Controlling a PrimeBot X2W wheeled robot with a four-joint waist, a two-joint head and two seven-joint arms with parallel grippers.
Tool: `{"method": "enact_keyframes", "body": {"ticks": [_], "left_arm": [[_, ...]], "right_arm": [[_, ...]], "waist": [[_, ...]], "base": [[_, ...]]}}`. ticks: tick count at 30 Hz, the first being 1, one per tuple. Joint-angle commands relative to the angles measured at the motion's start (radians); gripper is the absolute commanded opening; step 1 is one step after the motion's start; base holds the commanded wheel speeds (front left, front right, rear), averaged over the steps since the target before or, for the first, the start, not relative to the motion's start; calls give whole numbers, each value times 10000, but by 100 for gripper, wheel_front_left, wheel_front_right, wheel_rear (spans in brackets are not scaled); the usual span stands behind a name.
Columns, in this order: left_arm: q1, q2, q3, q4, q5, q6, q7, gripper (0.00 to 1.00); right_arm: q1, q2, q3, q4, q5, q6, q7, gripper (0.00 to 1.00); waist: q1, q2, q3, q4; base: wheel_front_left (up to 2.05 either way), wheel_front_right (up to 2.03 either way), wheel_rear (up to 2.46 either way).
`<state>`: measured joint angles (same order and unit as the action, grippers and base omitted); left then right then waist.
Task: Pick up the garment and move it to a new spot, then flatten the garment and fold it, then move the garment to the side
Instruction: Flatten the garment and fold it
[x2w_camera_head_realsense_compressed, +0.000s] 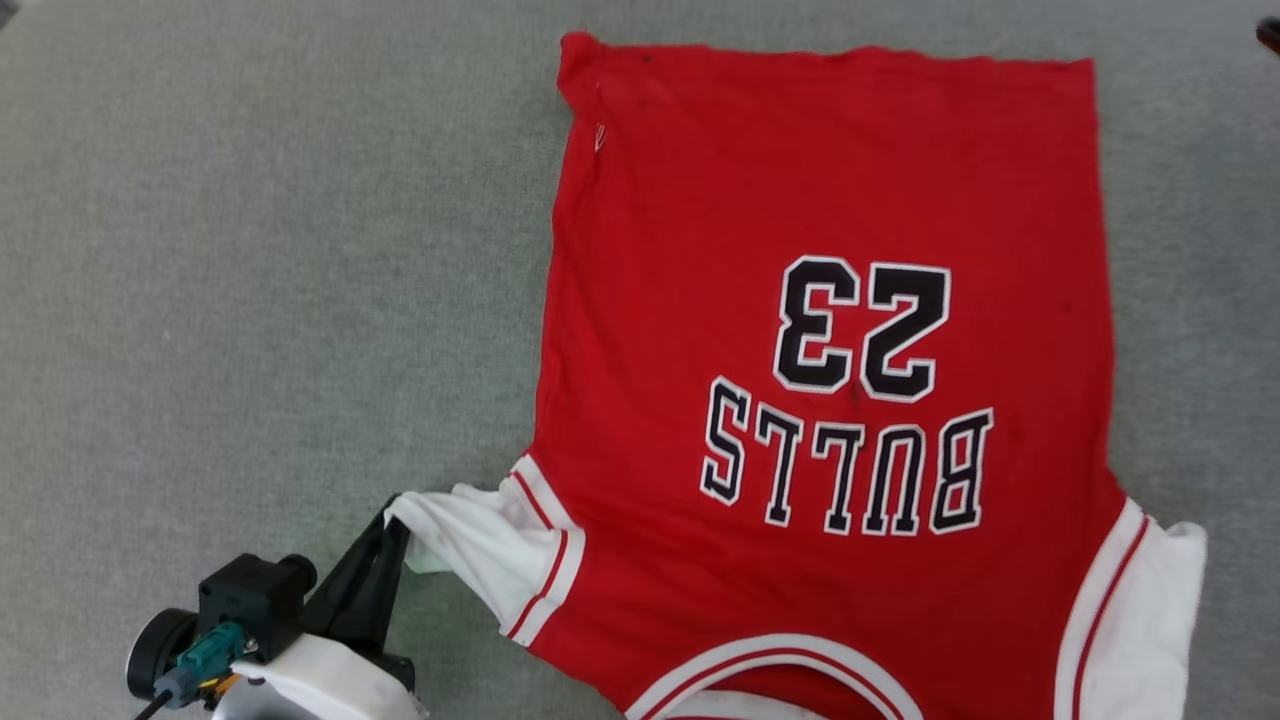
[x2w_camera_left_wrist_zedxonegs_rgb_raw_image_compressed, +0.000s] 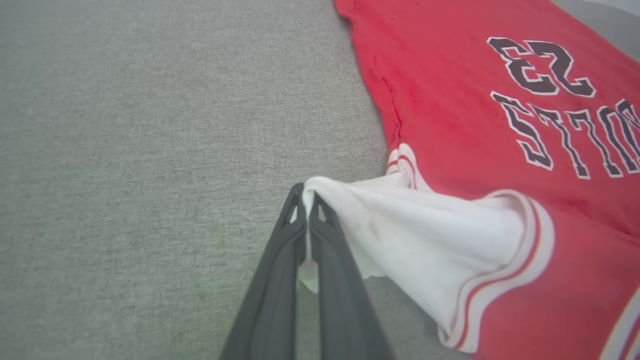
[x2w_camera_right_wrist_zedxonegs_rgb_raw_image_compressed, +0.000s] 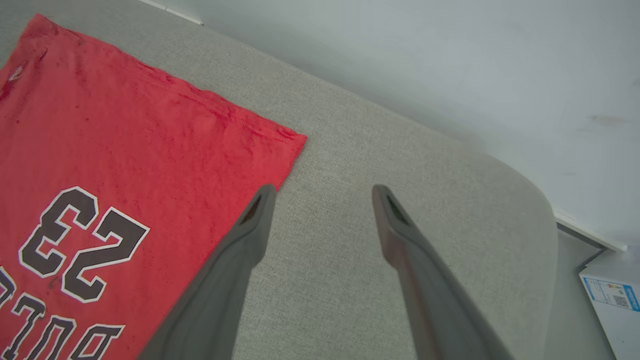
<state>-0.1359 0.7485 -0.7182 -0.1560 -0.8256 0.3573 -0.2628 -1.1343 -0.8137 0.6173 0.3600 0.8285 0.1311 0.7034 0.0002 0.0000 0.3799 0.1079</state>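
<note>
The garment is a red T-shirt printed with "BULLS 23", spread flat on the grey cloth surface with its collar toward me and its hem far. My left gripper is shut on the tip of its white sleeve at the lower left, pulling that sleeve out sideways; in the left wrist view the dark fingers pinch the sleeve's edge at the gripper. My right gripper hangs open above bare grey cloth, just right of the garment's far hem corner.
The grey surface's rounded far corner ends before a pale wall. A white box with a blue label lies beyond that edge at the right. Bare cloth stretches wide to the left of the garment.
</note>
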Motion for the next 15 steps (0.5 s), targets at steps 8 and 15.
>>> {"method": "enact_keyframes", "body": {"ticks": [8, 15], "left_arm": [[-653, -511, 305, -64, 666, -414, -26, 0], [-1023, -849, 349, 149, 1005, -697, -23, 0]], "right_arm": [[-1975, 713, -207, 1704, -426, -6, 3277, 100], [-2598, 1442, -719, 2539, -1225, -6, 4404, 100]], "waist": [[-2, 0, 1768, 962], [-2, 0, 2567, 1276]], "base": [[0, 0, 0], [0, 0, 0]]}}
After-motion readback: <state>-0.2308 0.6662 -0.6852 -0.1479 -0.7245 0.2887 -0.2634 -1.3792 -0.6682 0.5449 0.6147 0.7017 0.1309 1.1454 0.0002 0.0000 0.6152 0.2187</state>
